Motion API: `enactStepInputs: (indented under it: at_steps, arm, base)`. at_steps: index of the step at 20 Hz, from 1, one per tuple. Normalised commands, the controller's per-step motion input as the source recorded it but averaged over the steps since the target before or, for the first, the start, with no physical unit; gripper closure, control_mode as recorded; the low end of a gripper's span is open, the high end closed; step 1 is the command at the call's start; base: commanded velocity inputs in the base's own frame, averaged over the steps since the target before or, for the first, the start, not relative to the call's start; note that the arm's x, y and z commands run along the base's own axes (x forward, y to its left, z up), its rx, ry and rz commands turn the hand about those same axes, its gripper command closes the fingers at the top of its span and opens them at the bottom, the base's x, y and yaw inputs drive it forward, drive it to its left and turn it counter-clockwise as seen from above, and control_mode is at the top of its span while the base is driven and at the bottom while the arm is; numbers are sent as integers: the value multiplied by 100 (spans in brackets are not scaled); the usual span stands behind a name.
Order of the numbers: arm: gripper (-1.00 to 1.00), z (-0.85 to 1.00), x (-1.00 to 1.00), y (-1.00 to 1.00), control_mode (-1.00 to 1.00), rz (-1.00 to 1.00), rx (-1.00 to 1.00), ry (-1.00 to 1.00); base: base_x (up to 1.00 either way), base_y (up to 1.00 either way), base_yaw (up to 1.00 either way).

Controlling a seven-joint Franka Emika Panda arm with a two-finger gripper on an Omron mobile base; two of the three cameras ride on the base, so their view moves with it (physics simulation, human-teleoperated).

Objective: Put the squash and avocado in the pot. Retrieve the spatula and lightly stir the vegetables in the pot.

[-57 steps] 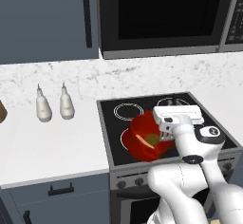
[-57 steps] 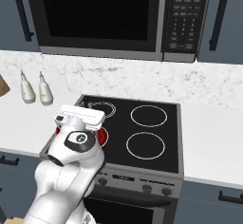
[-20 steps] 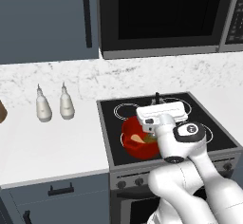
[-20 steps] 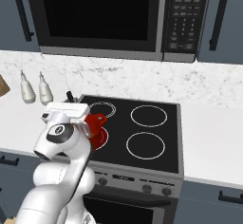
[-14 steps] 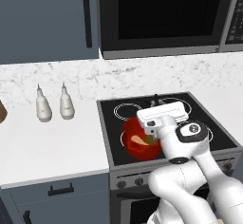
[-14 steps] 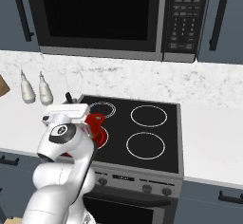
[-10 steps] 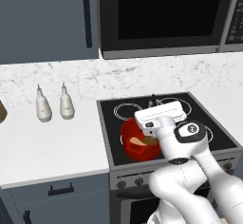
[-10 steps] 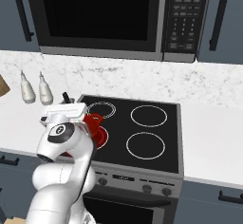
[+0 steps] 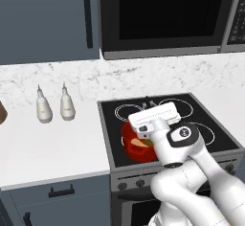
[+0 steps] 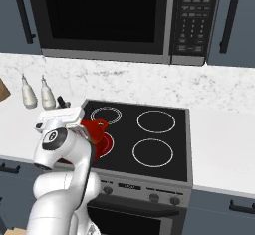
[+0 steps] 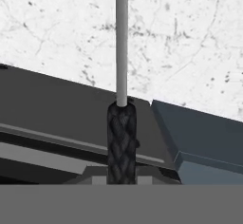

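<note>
The end effector (image 9: 154, 123) is hanging over the pot (image 9: 130, 143), clamping the spatula (image 11: 121, 123) by its black handle. The squash (image 9: 139, 145) is lying inside the pot. The spatula is looking light and stiff, its textured handle giving sure purchase

No writing can be read anywhere here. The microwave's control panel (image 10: 191, 22) carries rows of small pale marks on its buttons, but they are too tiny and blurred to make out as words or numbers. The stove's front panel (image 10: 134, 188) shows knobs and a faint dark strip with no legible label. The two bottles (image 9: 52, 106) on the table carry no readable labels.
</note>
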Motion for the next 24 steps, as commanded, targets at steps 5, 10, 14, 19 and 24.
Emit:
enactStepInputs:
  at_steps: [5,10,14,19,24]
  arm:
    - [100,-91,0,8,-100,-7,0,0]
    - [100,-100,2,15,-100,-5,3,0]
    - [100,-100,18,50,-100,-5,1,0]
    - [100,-81,42,94,-100,-9,0,-3]
    - [100,-71,28,93,-100,-11,0,-6]
  base:
    - [0,0,0]
    - [0,0,0]
    - [0,0,0]
    - [0,0,0]
    - [0,0,0]
